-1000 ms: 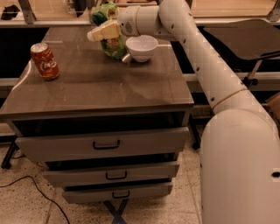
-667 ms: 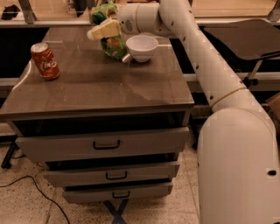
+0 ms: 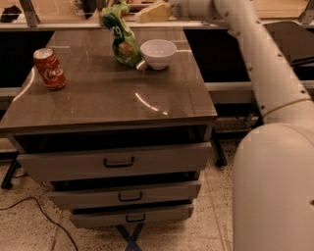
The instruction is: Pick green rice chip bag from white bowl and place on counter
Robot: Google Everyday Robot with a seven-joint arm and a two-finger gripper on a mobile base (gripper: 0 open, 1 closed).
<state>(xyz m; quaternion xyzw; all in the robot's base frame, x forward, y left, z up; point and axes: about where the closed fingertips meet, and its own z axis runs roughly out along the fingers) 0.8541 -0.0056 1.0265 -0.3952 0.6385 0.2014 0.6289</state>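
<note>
Green rice chip bag [image 3: 122, 39] is standing on the bench [image 3: 108, 95], outside the white bowl [image 3: 158, 53]. It is leaning a little, its crumpled top pointing up and to the left. Its lower edge is sitting just beside the bowl's left side; whether the two are touching cannot be made out.

Gripper [image 3: 144, 13] is hovering at the top of the view, above the back of the bench and near the bag's top, on its right. It is not pinching a corner of the bag; whether it is spread or pressed together: cannot tell.

Judgement: the bag appears to be bearing on the bench, so the placement is looking close to done.

Risks from here:
- The bag is tall, light and tilting. If the gripper is catching the foil while pulling away, the bag is likely to tip over or get dragged.
- The bag is crowding the bowl. A topple to the right would be putting it against or back over the rim.
- The arm [image 3: 245, 44] is passing close above the bowl, so a low retreat could be knocking it.

Containers:
- The white bowl is showing an empty interior.
- The red soda can [image 3: 49, 67] is standing upright at the left, well apart from the bag; contents unknown.
- The drawers [image 3: 115, 162] are hiding whatever is inside.
</note>
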